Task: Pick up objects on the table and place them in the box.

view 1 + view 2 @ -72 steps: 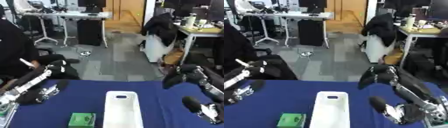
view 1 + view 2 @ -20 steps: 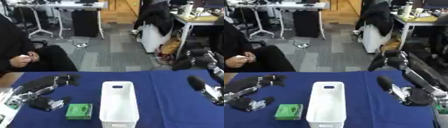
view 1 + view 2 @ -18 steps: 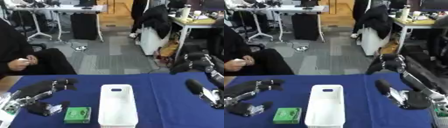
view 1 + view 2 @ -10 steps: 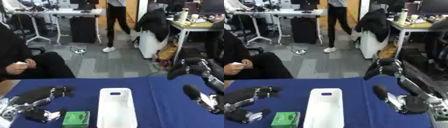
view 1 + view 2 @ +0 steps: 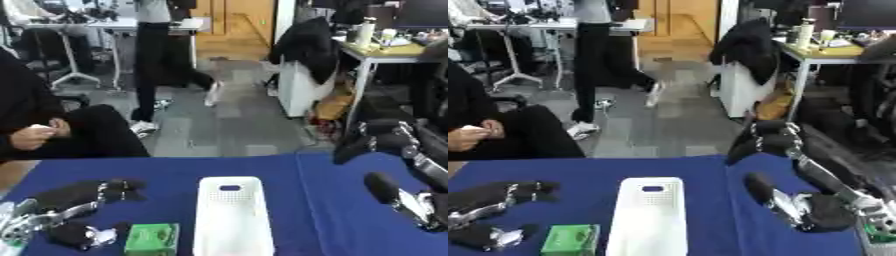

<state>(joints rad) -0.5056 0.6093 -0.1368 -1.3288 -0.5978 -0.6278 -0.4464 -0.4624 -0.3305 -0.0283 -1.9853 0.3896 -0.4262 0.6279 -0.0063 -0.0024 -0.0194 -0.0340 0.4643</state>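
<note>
Your left hand (image 5: 83,207) lay open, holding nothing, just beside the green box (image 5: 150,238); you needed to close it around that before lifting toward the white box (image 5: 229,215).

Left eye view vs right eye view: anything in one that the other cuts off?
Both eye views show the bare tabletop strip past the blue cloth. Only the right eye view shows a small green thing beside the right robot hand. Both share the white box, the green object and the left robot hand.
</note>
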